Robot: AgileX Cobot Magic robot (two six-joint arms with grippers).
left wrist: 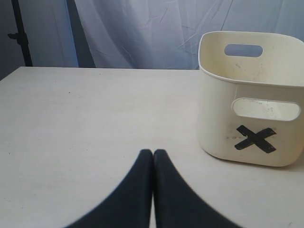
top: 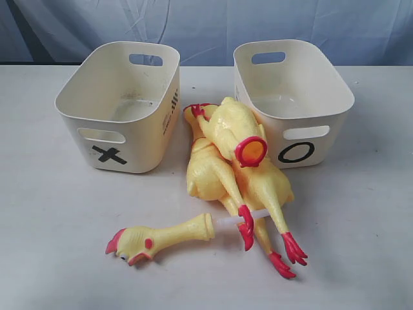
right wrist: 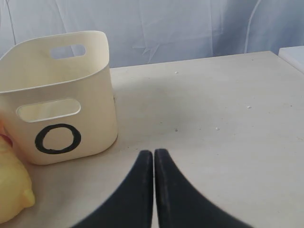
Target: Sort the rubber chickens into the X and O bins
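Note:
Between the two tubs lies a pile of yellow rubber chickens. A headless body (top: 235, 132) with a red-rimmed hole rests on top of two whole chickens (top: 210, 171), whose red feet (top: 284, 252) point toward the table's front. A loose head-and-neck (top: 158, 237) lies apart at the front left. The X bin (top: 119, 103) (left wrist: 251, 95) stands at the back left, the O bin (top: 293, 97) (right wrist: 57, 95) at the back right; both look empty. My left gripper (left wrist: 153, 153) and right gripper (right wrist: 153, 153) are shut on nothing, high over bare table. Neither shows in the exterior view.
The cream table (top: 58, 219) spreads wide around the pile. A pale blue cloth backdrop (top: 206, 26) hangs behind it. A dark stand (left wrist: 21, 33) rises at the back in the left wrist view. A chicken's yellow edge (right wrist: 12, 185) shows beside the O bin.

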